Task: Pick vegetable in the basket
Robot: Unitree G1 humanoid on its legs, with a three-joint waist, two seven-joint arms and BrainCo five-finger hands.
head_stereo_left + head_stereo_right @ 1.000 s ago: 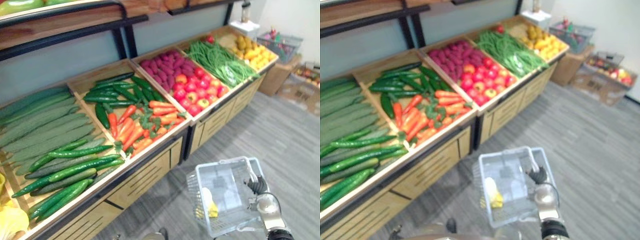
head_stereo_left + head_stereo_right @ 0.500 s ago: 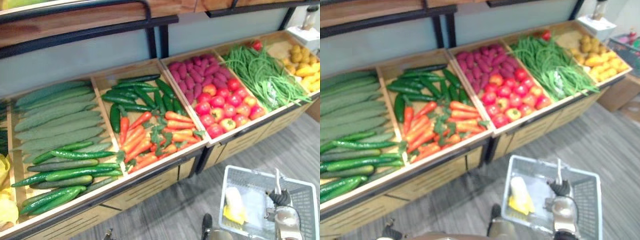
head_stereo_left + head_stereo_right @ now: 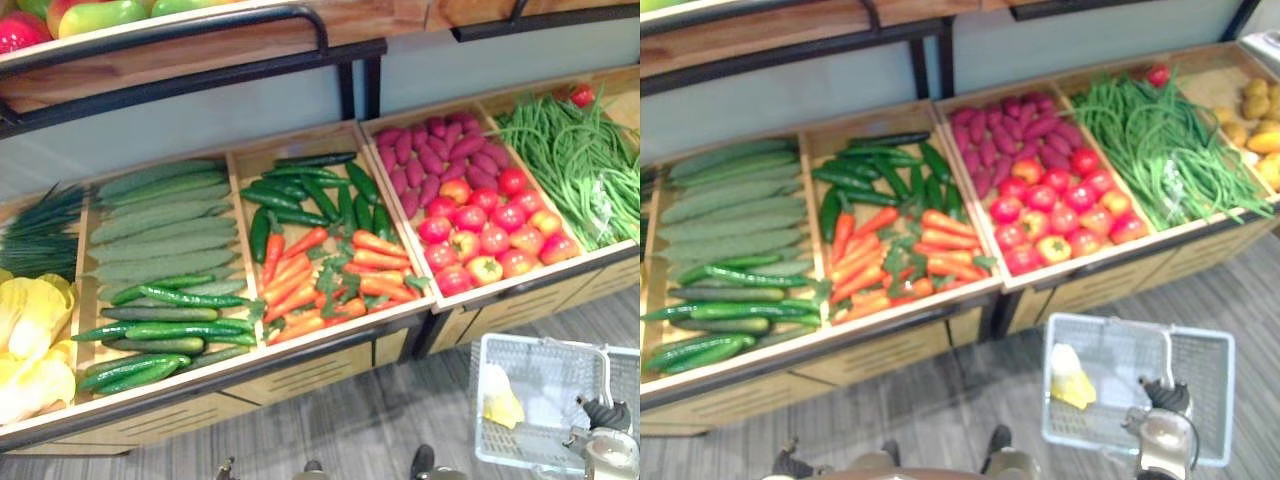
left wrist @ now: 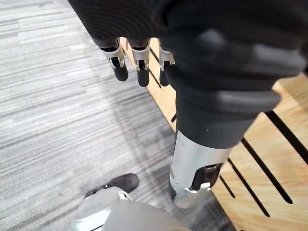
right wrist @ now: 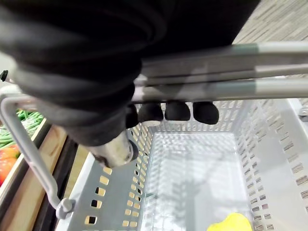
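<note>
Right wrist view, fingers (image 5: 178, 110) gripping basket (image 5: 269, 159), vegetable (image 5: 234, 223) cropped

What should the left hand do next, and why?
Probably raise the left hand toward the carrots: it hangs open and empty beside the stand, while the right hand is curled round the basket handle, so only the left is free.

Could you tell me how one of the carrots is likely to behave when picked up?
The carrots look stiff and tapered, so one would probably lift without bending, though smooth skin might slip toward the thin tip. They lie heaped crosswise in a sloping bin, so neighbours may well roll when one leaves.
</note>
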